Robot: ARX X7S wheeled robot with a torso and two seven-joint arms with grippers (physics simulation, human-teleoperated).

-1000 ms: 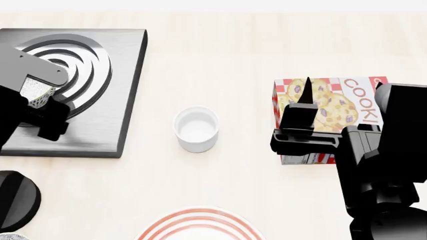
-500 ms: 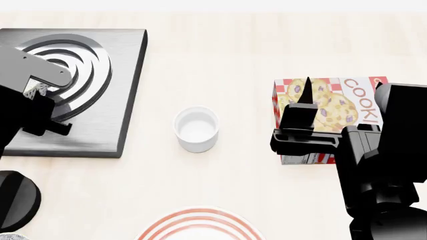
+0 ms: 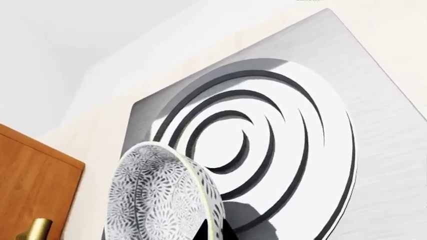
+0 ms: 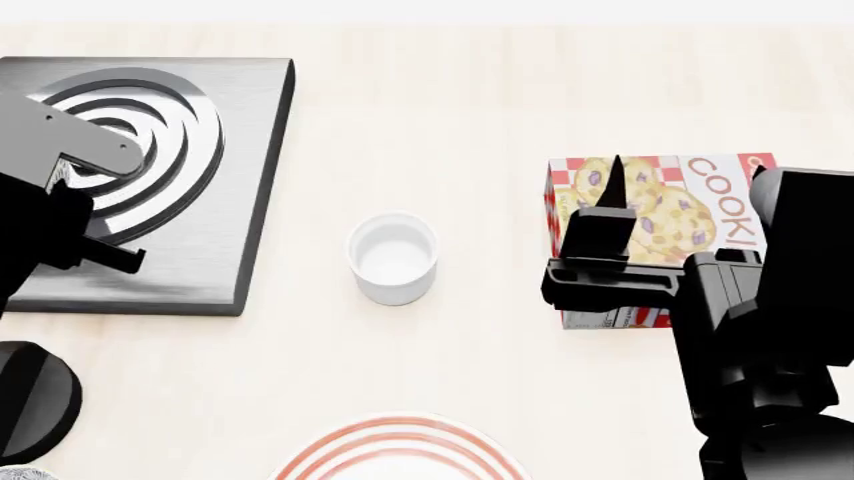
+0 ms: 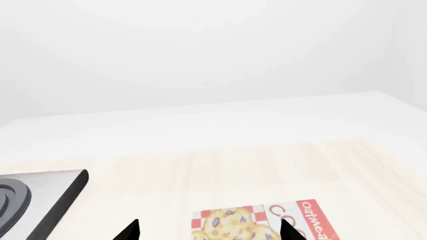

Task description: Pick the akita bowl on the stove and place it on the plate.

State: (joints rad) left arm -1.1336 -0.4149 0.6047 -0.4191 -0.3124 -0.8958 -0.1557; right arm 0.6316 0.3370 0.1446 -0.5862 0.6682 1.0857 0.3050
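Bowl in the left gripper, off the burner

Bowl (image 3: 163,197) shows only in the left wrist view, close to the camera and tilted, with the stove (image 3: 373,115) and its bare rings behind it. A dark fingertip sits at its rim, so the left gripper (image 4: 67,235) looks clenched on the bowl, though the head view hides the contact. The right gripper (image 5: 210,231) hangs spread and empty above the cookie box (image 4: 667,215). The plate (image 4: 394,452) lies at the near table edge, past the white cup (image 4: 392,257).

The bowl is likely glazed ceramic: stiff, slick, breakable. A rim pinch suits it, held firmly and kept level, since it could pivot or slip.
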